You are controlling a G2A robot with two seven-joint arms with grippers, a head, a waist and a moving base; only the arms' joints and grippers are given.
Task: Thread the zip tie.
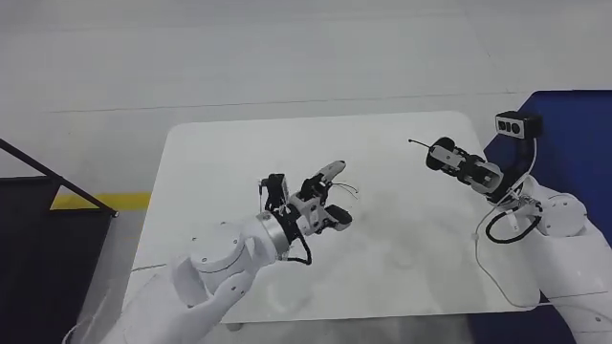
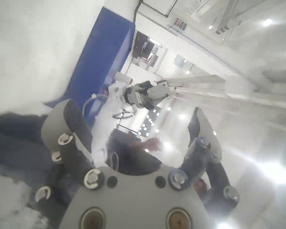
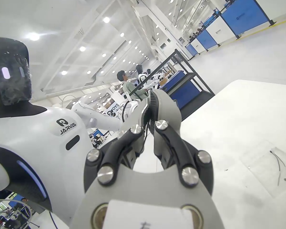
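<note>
My right gripper hovers over the right part of the white table, shut on a thin black zip tie whose tip pokes out toward the table's middle. In the right wrist view the fingers are pressed together with the black strip between them. My left gripper is held above the table's middle, open, its two fingers wide apart with nothing between them. A second thin tie lies curved on the table; in the top view it is next to the left gripper.
A blue panel stands just off the table's right edge, with a small black box beside it. A dark rack stands off the left side. Bare floor lies beyond the far edge.
</note>
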